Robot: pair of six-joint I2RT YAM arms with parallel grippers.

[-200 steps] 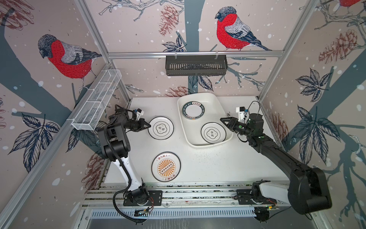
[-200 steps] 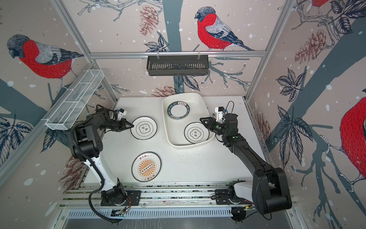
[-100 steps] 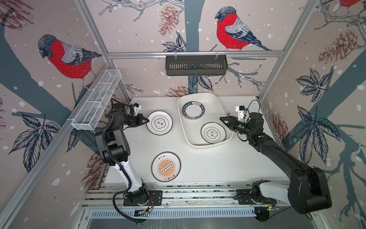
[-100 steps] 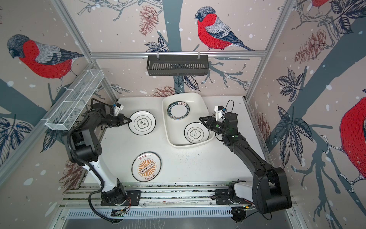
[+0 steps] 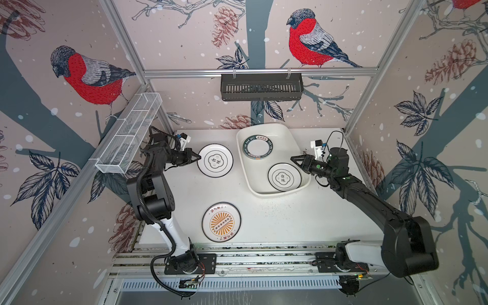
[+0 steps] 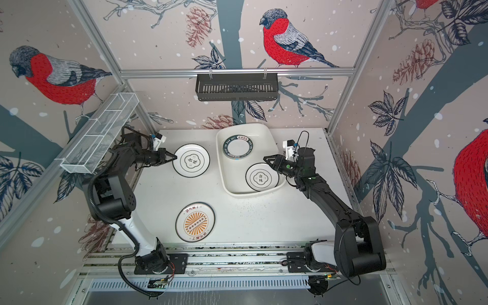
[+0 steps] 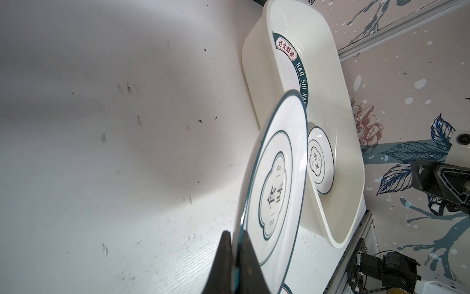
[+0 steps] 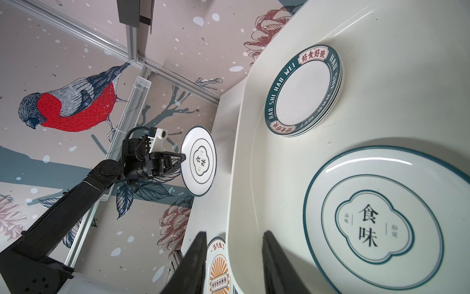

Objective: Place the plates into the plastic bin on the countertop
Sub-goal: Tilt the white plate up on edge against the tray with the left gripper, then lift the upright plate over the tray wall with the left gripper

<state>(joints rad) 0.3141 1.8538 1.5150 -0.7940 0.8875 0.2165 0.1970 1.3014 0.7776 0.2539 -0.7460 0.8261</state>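
My left gripper (image 5: 196, 158) (image 6: 173, 158) (image 7: 235, 244) is shut on the rim of a thin-rimmed plate (image 5: 215, 160) (image 6: 191, 160) (image 7: 274, 183) (image 8: 199, 161), held off the countertop (image 5: 290, 216) just left of the plastic bin (image 5: 245, 169) (image 6: 221, 169) (image 7: 338, 142) (image 8: 241, 178). Inside the bin lie a stack of green-rimmed plates (image 5: 258, 147) (image 6: 237, 148) (image 8: 302, 90) and one thin-rimmed plate (image 5: 284, 177) (image 6: 262, 177) (image 8: 373, 221). A sunburst plate (image 5: 221, 221) (image 6: 195, 222) (image 8: 218, 269) rests on the countertop near the front. My right gripper (image 5: 297, 161) (image 6: 266, 159) (image 8: 234, 233) hovers open and empty over the bin's right side.
A black slatted basket (image 5: 261, 87) hangs on the back rail. A white wire-mesh rack (image 5: 132, 132) runs along the left wall beside my left arm. Aluminium framing (image 5: 250, 253) edges the front, where both arm bases are mounted.
The left gripper has raised its plate and carried it slightly toward the back. The right gripper has stayed almost still over the bin.
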